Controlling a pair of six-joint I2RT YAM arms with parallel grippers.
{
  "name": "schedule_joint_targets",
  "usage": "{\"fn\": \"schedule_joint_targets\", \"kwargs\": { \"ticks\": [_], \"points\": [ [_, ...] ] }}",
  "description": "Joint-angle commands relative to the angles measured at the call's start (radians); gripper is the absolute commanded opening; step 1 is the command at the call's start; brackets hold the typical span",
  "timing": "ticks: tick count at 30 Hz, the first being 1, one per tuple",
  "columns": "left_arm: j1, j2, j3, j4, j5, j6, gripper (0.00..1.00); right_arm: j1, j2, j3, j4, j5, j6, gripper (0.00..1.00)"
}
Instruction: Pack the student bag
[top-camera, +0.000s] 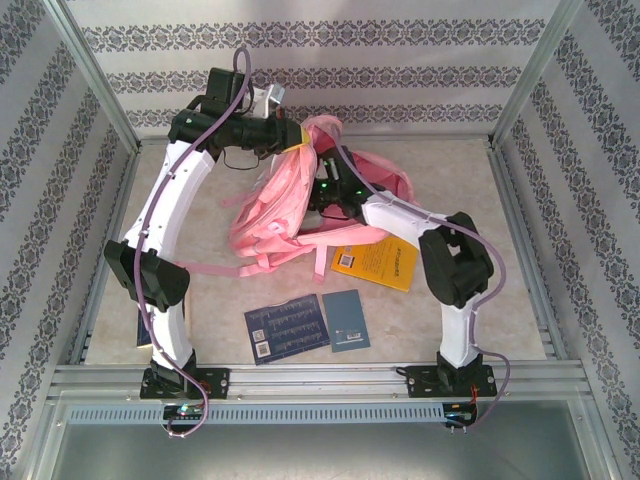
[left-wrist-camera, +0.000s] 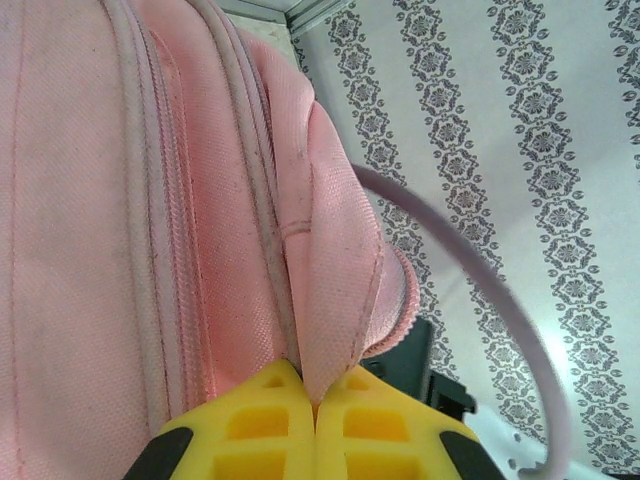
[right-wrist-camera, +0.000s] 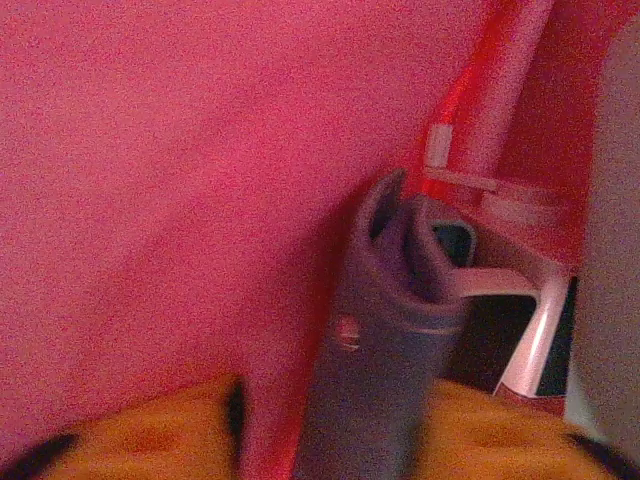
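Pink student bag pinched by left hand.

Striped damask-patterned walls enclose a beige tabletop edged by aluminium rails.

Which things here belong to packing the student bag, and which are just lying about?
In the job: student bag; left gripper pinching its fabric; right gripper letting go of a grey item inside it.
Lying about: yellow book, dark blue booklet, blue notebook; untouched, perhaps packed next.
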Motion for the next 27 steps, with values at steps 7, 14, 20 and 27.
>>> {"fn": "schedule_joint_targets", "kwargs": {
  "ticks": [7,14,20,27],
  "points": [
    [0.040,-0.048,0.038,0.120,0.022,0.021,0.00,-0.040,-0.129,0.032,-0.166,0.064,-0.188,0.87],
    [0.047,-0.033,0.060,0.046,-0.061,0.055,0.00,-0.078,-0.284,-0.027,-0.273,0.092,-0.291,0.93],
    [0.048,-0.023,0.067,0.006,-0.124,0.049,0.00,-0.073,-0.433,-0.098,-0.386,0.119,-0.447,0.86],
    [0.048,-0.030,0.035,0.035,-0.151,0.002,0.00,0.017,-0.672,-0.254,-0.607,0.262,-0.656,0.82]
  ]
}}
